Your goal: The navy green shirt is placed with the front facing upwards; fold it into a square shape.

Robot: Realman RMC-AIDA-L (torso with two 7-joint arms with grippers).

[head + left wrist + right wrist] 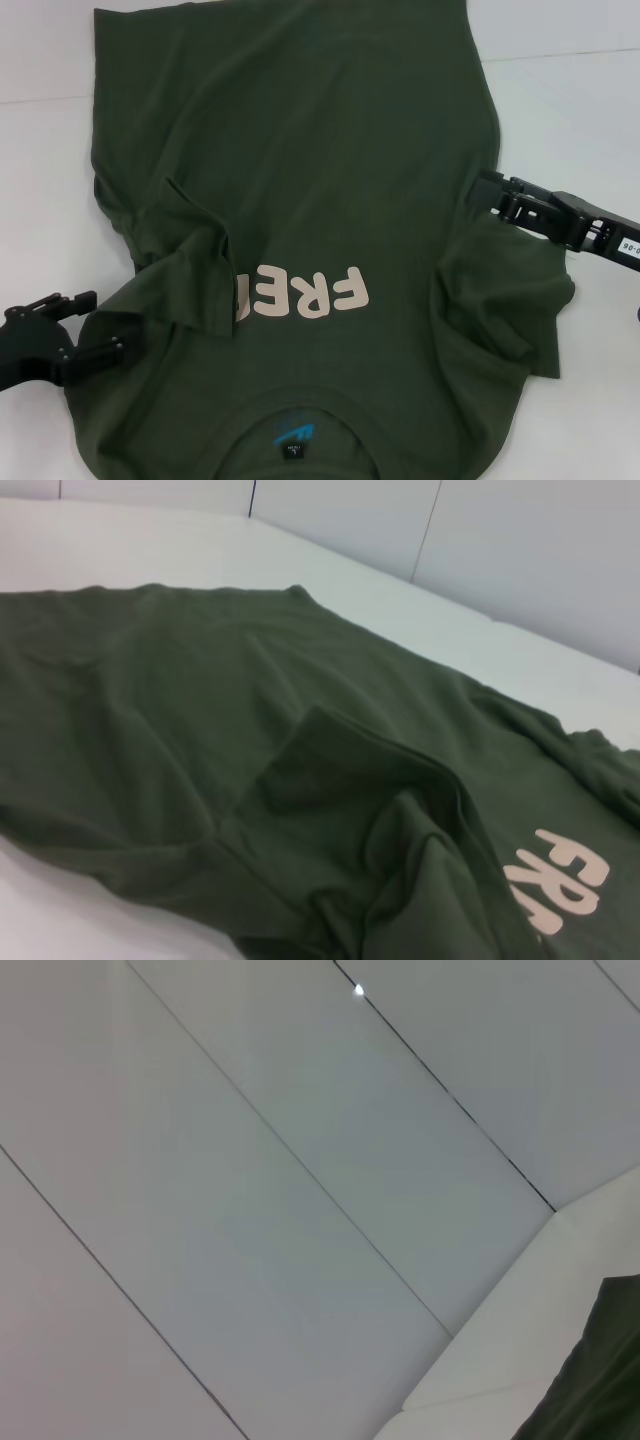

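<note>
The navy green shirt lies front up on the white table, collar toward me, with a blue logo inside the collar. The pale letters on the chest are partly covered by the left sleeve, which is folded inward over the body. The right sleeve lies bunched at the shirt's side. My left gripper is open at the shirt's left edge near the shoulder, its lower finger touching the cloth. My right gripper sits at the shirt's right edge just above the bunched sleeve. The left wrist view shows the shirt and its folded sleeve.
The white table shows bare on both sides of the shirt and at the far right. In the right wrist view there are mostly grey wall panels, plus a corner of the shirt.
</note>
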